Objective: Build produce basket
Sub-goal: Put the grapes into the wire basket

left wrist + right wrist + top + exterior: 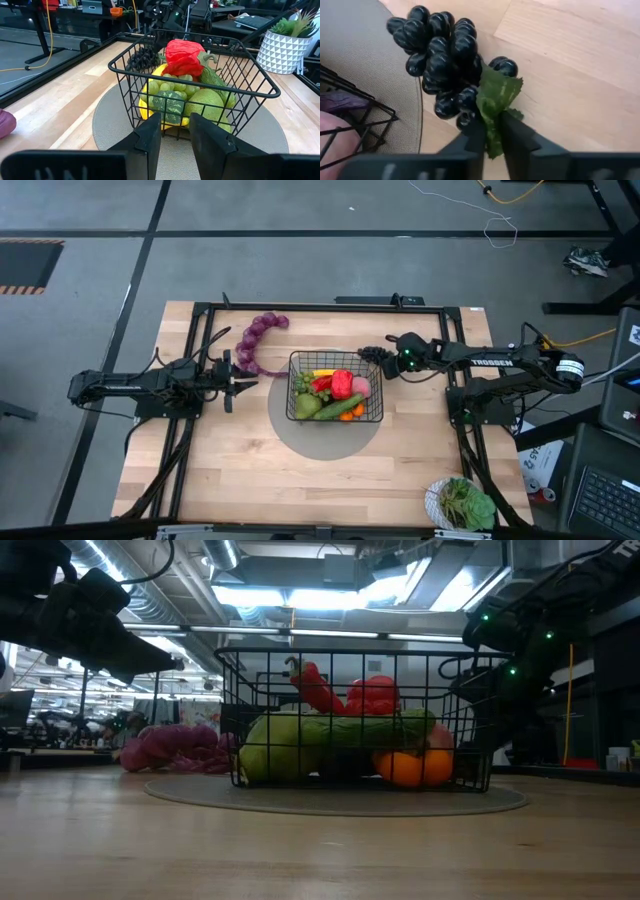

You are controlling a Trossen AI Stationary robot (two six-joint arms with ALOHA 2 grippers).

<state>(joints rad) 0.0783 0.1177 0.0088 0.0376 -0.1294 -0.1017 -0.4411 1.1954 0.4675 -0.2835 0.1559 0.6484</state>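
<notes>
Fingers of the right gripper [492, 131] are closing on the green leaf [496, 102] at the stem end of the dark grape bunch [442, 50], so this pincer is about to grasp the bunch by its leaf alone. In the high view the right gripper [375, 356] sits at about 2 o'clock of the basket [335, 387], just outside its rim. The basket rests on a round grey mat [325, 442] at table centre and holds a red pepper [342, 383], green pieces and oranges [418, 766]. The purple onion string [256, 340] lies on the wood at about 10 o'clock of the basket, 1 item not yet packed. The left gripper [229, 379] waits at 9 o'clock, its 2 fingers [210, 142] partly apart and empty. Likely hazards: the thin leaf may slip or tear under the bunch's weight, dropping it outside; a low carry may snag the wire rim.
</notes>
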